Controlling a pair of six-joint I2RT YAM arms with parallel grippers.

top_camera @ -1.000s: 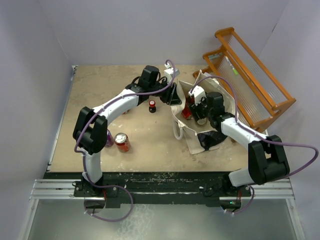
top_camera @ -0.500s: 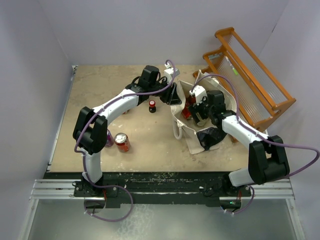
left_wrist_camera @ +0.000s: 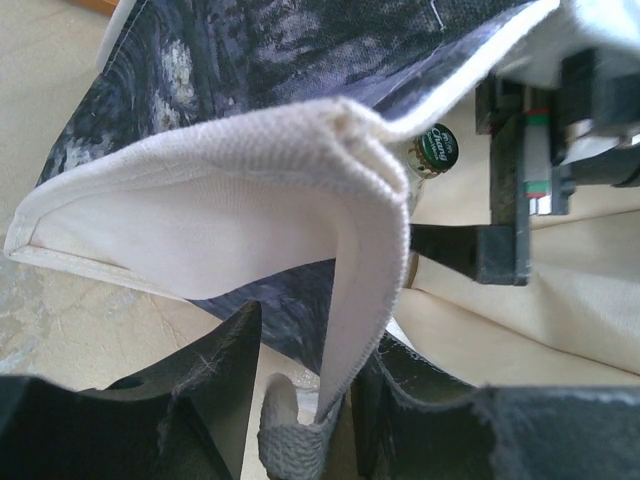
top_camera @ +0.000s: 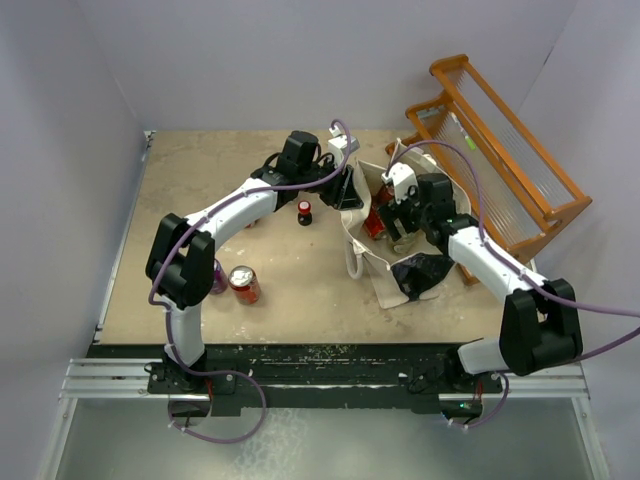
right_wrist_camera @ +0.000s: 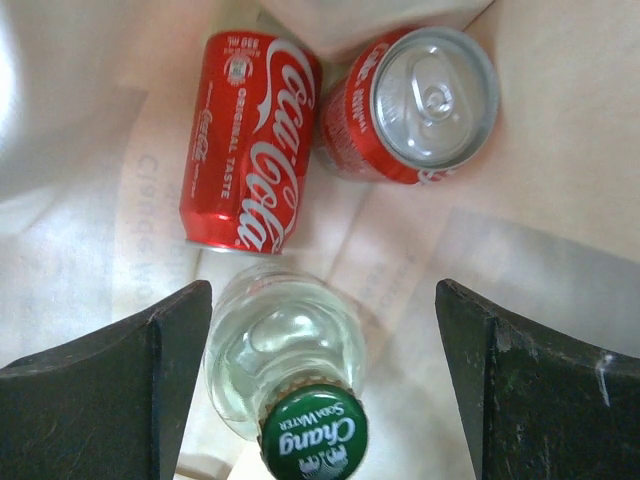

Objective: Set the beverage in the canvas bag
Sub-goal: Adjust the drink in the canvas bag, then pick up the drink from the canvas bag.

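Inside the bag [top_camera: 372, 262], a bottle [right_wrist_camera: 285, 350] lies beside two cans [right_wrist_camera: 250, 160], the right gripper [right_wrist_camera: 322, 300] spread wide above it and touching nothing. The left gripper [left_wrist_camera: 308, 338] pinches the bag's rim, holding the mouth agape. The drop looks done; next, it seems, the right arm must rise straight out without snagging canvas. Left of the bag, more drinks [top_camera: 243, 284] sit on the brown table [top_camera: 200, 180]; a rack [top_camera: 500, 160] stands to its right, pale walls around.

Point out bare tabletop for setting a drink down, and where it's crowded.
Bare: the far-left tabletop behind the left arm; also the near strip between the red can and the canvas bag. Crowded: the bag's inside, with two Coca-Cola cans and a Chang soda water bottle.
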